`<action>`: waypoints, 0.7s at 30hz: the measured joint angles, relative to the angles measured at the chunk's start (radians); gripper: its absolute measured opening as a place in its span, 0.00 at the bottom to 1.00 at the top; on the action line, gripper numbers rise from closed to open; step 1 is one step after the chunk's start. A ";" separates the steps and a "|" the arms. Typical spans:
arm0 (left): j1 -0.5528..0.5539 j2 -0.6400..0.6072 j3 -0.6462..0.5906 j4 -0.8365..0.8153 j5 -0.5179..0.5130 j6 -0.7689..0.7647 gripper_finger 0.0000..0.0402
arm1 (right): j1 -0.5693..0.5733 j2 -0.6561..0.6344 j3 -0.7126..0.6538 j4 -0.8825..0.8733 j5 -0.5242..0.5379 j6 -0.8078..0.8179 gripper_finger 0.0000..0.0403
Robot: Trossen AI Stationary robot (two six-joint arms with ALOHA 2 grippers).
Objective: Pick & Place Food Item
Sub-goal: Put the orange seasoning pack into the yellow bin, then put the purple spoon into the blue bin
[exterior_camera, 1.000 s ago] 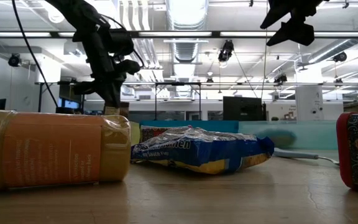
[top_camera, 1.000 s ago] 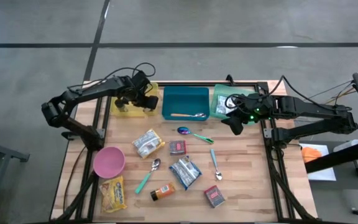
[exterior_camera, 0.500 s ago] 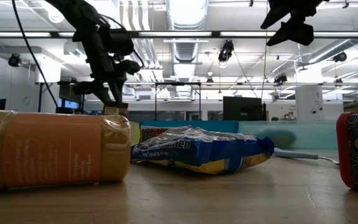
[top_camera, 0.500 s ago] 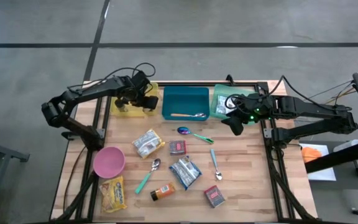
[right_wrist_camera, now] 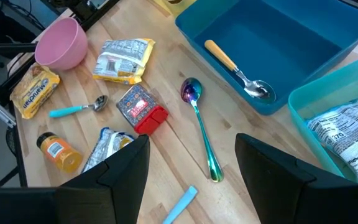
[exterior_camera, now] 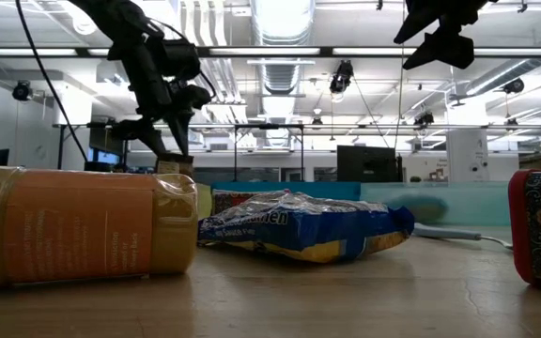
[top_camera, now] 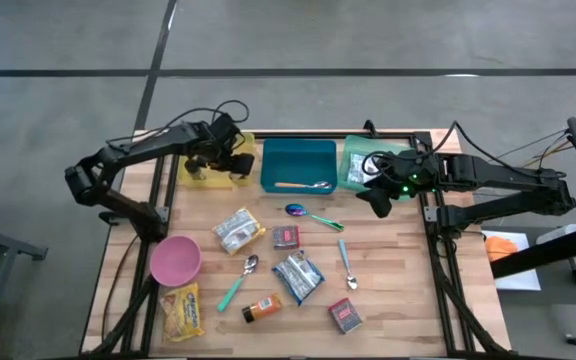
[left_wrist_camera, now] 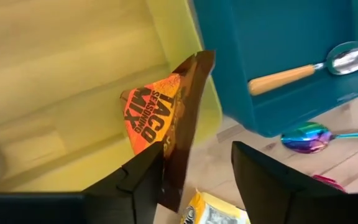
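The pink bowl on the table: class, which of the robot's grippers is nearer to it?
Left. The left gripper hangs over the yellow bin, back and to the right of the pink bowl. The right gripper hangs by the green bin, across the table.

Orange-and-brown taco seasoning mix packet (left_wrist_camera: 160, 124) is seen tilted on edge inside the yellow bin (left_wrist_camera: 73, 56), leaned against its wall.

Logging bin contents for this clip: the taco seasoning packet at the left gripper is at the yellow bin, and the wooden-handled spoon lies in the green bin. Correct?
Not quite. The wooden-handled spoon lies in the teal bin, as the high view shows. The taco seasoning packet is at the yellow bin, by the left gripper.
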 joint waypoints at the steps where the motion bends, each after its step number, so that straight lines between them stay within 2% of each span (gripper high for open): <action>1: 0.002 -0.010 0.000 0.000 0.001 0.000 0.51 | 0.000 0.000 0.000 0.000 0.000 0.000 0.58; 14: 0.023 -0.179 0.000 0.009 0.002 0.007 0.54 | 0.000 0.000 0.000 0.003 0.003 -0.006 0.58; 21: 0.016 -0.263 0.000 0.009 0.114 0.061 0.54 | 0.000 0.056 0.000 0.048 0.003 -0.102 0.58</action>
